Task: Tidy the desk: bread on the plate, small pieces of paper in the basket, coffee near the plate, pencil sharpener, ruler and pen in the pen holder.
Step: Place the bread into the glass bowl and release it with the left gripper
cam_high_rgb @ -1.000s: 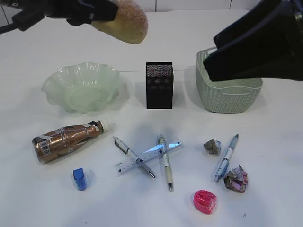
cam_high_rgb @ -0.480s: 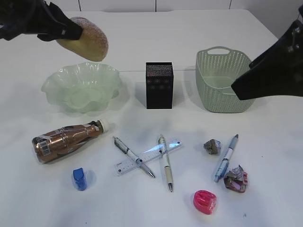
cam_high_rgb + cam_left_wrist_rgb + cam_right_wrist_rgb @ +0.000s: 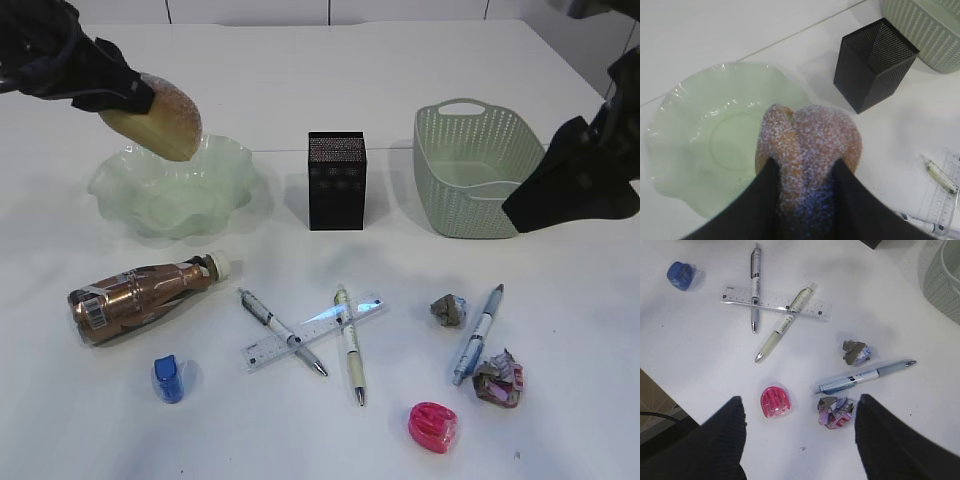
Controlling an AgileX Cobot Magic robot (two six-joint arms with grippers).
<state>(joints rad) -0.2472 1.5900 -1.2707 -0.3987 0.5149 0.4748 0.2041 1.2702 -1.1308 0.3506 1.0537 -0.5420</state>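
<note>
My left gripper [image 3: 140, 98] is shut on the sugared bread [image 3: 160, 120] [image 3: 807, 140] and holds it just above the pale green plate [image 3: 115, 185] [image 3: 685, 150]. My right gripper [image 3: 800, 407] is open and empty, high above the pink pencil sharpener [image 3: 775, 401] [image 3: 433, 426] and a crumpled paper [image 3: 836, 411] [image 3: 499, 379]. A second paper ball [image 3: 449, 310], several pens, including a blue one [image 3: 478, 331], a clear ruler [image 3: 315, 328], a blue sharpener [image 3: 168, 378] and the coffee bottle [image 3: 140, 295] lie on the table. The black pen holder [image 3: 336, 180] and green basket [image 3: 478, 185] stand behind.
The white table's near left edge shows in the right wrist view [image 3: 660, 390]. The right arm [image 3: 585, 175] hangs in front of the basket's right side.
My left gripper has carried the bread left and down, from high above the table's middle to just over the plate. The right arm has pulled back to the right, uncovering the basket.
</note>
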